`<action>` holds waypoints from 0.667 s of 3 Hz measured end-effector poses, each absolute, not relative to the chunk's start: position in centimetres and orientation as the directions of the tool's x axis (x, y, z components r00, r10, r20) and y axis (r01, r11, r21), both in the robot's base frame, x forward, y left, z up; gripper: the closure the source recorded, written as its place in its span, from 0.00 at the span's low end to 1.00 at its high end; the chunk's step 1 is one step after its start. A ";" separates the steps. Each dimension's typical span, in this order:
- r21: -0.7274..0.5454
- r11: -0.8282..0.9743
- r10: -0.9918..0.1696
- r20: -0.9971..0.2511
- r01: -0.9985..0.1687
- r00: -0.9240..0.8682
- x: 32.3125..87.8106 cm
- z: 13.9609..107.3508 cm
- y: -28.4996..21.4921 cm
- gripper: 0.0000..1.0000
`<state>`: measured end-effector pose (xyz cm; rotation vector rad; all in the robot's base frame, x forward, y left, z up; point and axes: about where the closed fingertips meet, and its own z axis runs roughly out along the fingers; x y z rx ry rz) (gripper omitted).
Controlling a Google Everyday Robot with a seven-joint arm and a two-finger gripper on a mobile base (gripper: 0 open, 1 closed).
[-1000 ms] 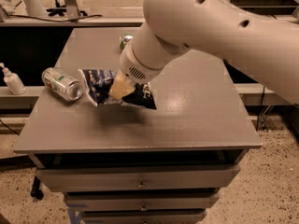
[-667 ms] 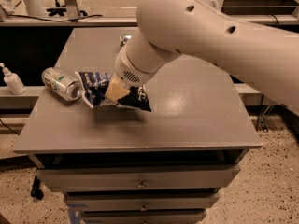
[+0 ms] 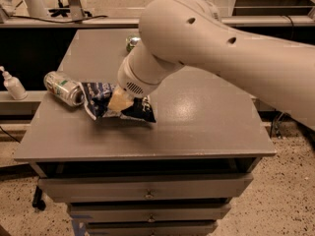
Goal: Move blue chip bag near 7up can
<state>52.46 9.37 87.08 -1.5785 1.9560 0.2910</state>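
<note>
Pincer (image 3: 119,101) left of centre, clamped on blue chip bag (image 3: 96,99) — just beside 7up can (image 3: 63,87), on tabletop (image 3: 206,122)

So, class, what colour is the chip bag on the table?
The chip bag is dark blue with white lettering, camera view; the gripper is on it.

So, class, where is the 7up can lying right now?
In the camera view the 7up can lies on its side near the table's left edge, right beside the chip bag, where the gripper sits.
</note>
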 end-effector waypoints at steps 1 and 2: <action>-0.193 0.265 -0.815 -0.569 -0.945 -0.112 52.3 86.6 9.5 0.59; -0.192 0.264 -0.817 -0.565 -0.945 -0.113 52.2 86.2 9.4 0.35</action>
